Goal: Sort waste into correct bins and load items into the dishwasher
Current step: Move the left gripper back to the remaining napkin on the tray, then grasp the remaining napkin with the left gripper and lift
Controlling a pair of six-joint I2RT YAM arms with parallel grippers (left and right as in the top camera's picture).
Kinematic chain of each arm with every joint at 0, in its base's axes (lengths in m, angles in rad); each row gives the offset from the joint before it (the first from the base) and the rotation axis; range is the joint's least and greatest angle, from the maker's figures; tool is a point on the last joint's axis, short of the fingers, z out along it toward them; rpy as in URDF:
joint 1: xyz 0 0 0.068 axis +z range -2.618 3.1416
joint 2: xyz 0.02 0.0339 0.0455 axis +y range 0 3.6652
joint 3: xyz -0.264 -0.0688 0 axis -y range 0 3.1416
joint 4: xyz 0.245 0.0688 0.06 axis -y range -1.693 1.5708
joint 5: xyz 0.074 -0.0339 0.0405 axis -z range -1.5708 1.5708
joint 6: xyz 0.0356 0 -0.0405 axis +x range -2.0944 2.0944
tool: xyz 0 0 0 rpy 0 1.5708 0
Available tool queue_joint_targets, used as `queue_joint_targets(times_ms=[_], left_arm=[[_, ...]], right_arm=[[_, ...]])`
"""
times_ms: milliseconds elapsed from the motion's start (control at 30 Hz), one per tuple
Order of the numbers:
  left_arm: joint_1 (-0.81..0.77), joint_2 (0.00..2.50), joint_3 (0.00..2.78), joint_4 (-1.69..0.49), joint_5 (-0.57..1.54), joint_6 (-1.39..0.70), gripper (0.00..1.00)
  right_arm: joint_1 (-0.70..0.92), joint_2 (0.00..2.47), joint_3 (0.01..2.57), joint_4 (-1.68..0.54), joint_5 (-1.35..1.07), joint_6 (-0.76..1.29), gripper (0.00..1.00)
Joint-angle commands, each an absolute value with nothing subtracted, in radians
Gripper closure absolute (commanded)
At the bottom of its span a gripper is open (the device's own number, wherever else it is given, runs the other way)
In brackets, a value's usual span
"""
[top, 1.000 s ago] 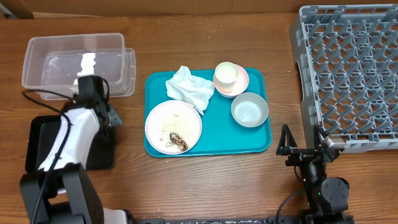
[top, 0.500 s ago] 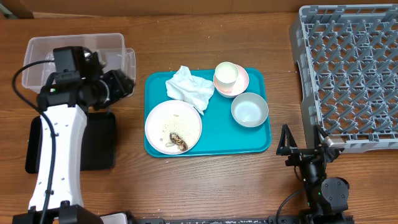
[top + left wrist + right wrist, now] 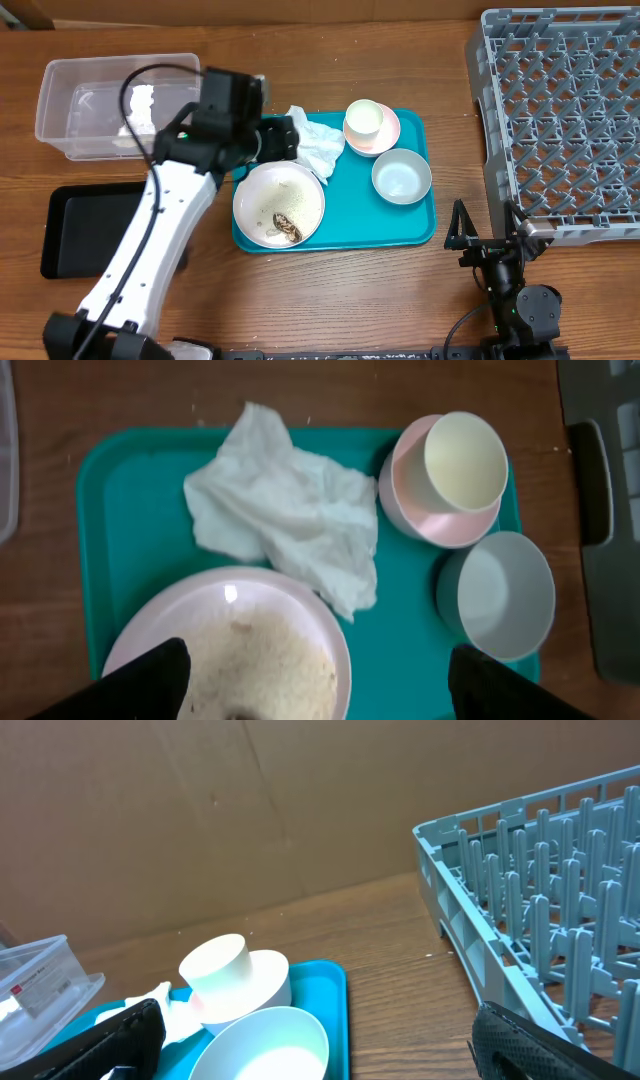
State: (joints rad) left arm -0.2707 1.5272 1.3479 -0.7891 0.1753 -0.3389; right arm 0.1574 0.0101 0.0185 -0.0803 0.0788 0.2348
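My left gripper [image 3: 283, 140] hangs open over the far left part of the teal tray [image 3: 130, 490], empty, its fingertips [image 3: 140, 685] above the white plate [image 3: 240, 650]. The plate [image 3: 279, 205] carries rice grains and brown food scraps [image 3: 287, 229]. A crumpled white napkin [image 3: 280, 520] lies just beyond the plate. To the right, a white cup [image 3: 465, 455] stands on a pink saucer [image 3: 420, 510], next to the blue-grey bowl [image 3: 500, 595]. Another white paper piece [image 3: 140, 101] lies in the clear tub [image 3: 120, 135]. My right gripper [image 3: 487, 235] rests open and empty at the table's front, beside the grey dish rack [image 3: 560, 120].
A black tray [image 3: 90, 225] lies on the table in front of the clear tub, under my left arm. The dish rack [image 3: 540, 870] fills the right side. Bare wood shows between the teal tray [image 3: 420, 225] and the rack.
My left arm swung right from over the clear tub to the teal tray, and its gripper went from shut to open. The white paper stayed in the tub. The right arm is still.
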Motion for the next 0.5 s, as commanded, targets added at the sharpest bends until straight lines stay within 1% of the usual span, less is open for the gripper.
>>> queue_joint_targets(times_ms=[0,100,200,333,400,467], left_arm=[[-0.303,1.577,1.377,-0.743,0.022,-0.352,0.15],[-0.303,1.625,1.377,-0.709,-0.075,-0.535,0.15],[-0.302,1.698,1.377,-0.645,-0.088,-0.651,0.10],[-0.302,1.808,1.377,-0.542,-0.101,-0.633,0.11],[-0.302,1.848,1.377,-0.509,-0.118,-0.591,0.16],[-0.301,1.876,1.377,-0.493,-0.132,-0.546,0.17]], right_arm=[[0.154,0.003,0.008,-0.076,0.084,0.228,0.00],[0.154,0.003,0.008,-0.076,0.084,0.228,0.00],[0.154,0.003,0.008,-0.076,0.084,0.228,0.00],[0.154,0.003,0.008,-0.076,0.084,0.228,0.00],[0.154,0.003,0.008,-0.076,0.084,0.228,0.00],[0.154,0.003,0.008,-0.076,0.084,0.228,0.00]])
